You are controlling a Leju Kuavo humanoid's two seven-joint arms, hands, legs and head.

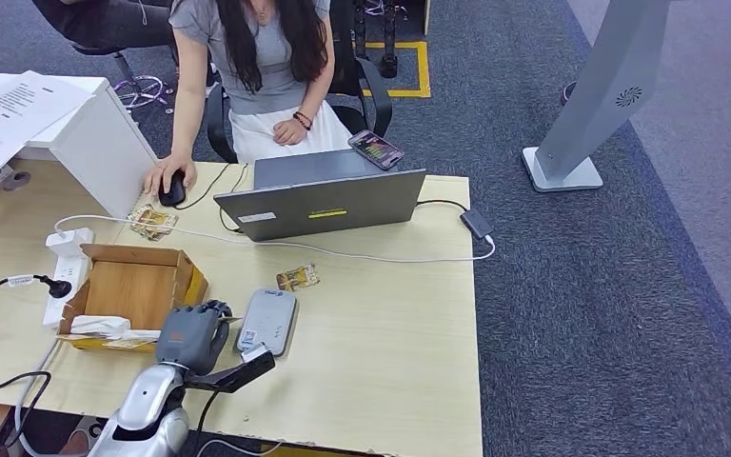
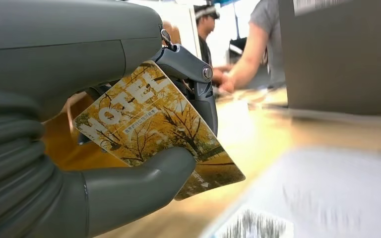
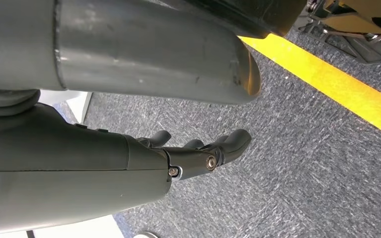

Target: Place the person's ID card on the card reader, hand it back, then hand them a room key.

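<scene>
- Your left hand (image 1: 190, 335) is the one doing the work here. It sits over the near-left part of the desk (image 1: 390, 362), between the cardboard box (image 1: 133, 286) and the grey card reader (image 1: 268, 321).
- It's pinching a yellow "MOTEL" room key card (image 2: 154, 129) between the thumb (image 2: 139, 181) and the darker fingers (image 2: 198, 94), so it's clamped, not loose.
- The relation that matters: the person (image 1: 257, 67) sits across the desk, straight ahead past the open laptop (image 1: 319, 202). One of their hands is on the mouse (image 1: 172, 188), the other in their lap. You'd have to reach forward and a bit left of the laptop, I'd guess, to hand it over.
- The card's long axis looks slanted in the left wrist view, with one corner poking out past the thumb, but that view is turned, so don't trust the angle.
- Your right hand (image 3: 198, 151) hangs by the carpet (image 3: 302, 163), fingers loosely apart, holding nothing. The left is far nearer.
- Hard to make out: from the head view you can see only a thin edge of the card in the hand. Another small yellowish card (image 1: 298, 277) lies just beyond the reader; can't tell what it is.
- The desk surface close to the left wrist camera is blurred.
</scene>
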